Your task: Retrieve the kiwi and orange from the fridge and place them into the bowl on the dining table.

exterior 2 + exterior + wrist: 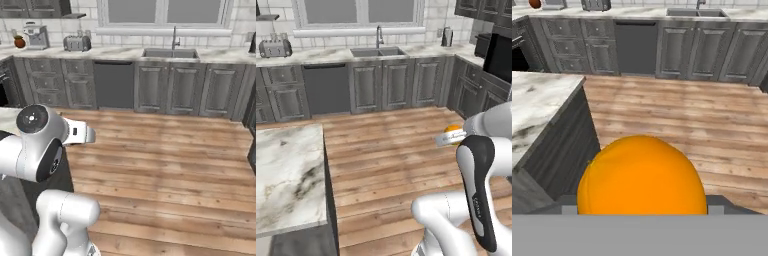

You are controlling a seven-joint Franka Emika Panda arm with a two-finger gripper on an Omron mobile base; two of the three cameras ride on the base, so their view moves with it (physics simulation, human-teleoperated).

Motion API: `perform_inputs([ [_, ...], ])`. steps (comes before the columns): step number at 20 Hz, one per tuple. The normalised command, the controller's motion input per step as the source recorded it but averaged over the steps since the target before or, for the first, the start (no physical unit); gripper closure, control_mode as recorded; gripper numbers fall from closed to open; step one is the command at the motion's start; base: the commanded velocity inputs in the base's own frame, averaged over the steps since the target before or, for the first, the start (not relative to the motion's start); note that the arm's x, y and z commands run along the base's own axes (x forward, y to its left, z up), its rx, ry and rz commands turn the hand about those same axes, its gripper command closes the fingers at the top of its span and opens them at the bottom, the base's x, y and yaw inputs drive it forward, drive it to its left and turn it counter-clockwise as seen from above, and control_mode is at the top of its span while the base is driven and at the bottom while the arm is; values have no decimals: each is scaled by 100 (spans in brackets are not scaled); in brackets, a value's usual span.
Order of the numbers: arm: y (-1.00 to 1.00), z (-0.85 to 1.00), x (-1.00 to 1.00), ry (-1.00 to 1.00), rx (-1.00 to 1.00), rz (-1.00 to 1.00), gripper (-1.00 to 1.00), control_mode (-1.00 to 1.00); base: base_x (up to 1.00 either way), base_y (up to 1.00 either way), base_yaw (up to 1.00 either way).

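Observation:
The orange (642, 175), bright and smooth, fills the lower middle of the hand view and sits between the dark fingertips (568, 204). My gripper (452, 135) is shut on the orange (453, 128) and holds it in the air over the wooden floor, to the right of the dining table (286, 175). The marbled top and grey base of the dining table (537, 110) lie at the left of the hand view. The kiwi, the fridge and the bowl are out of view.
A marble counter with a sink (378, 51) and a toaster (275, 48) runs along the far wall over grey cabinets and a dishwasher (327, 89). A reddish pot (19, 42) sits on that counter. Open wooden floor (165, 150) lies between.

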Motion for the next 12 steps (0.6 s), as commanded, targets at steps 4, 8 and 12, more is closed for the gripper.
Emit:
perform_inputs([
  [4, 0, 0, 0, 0, 0, 0, 100, 100, -43, 58, 37],
  [8, 0, 0, 0, 0, 0, 0, 100, 100, -17, 73, 35],
  [12, 0, 0, 0, 0, 0, 0, 100, 100, 0, 94, 30],
])
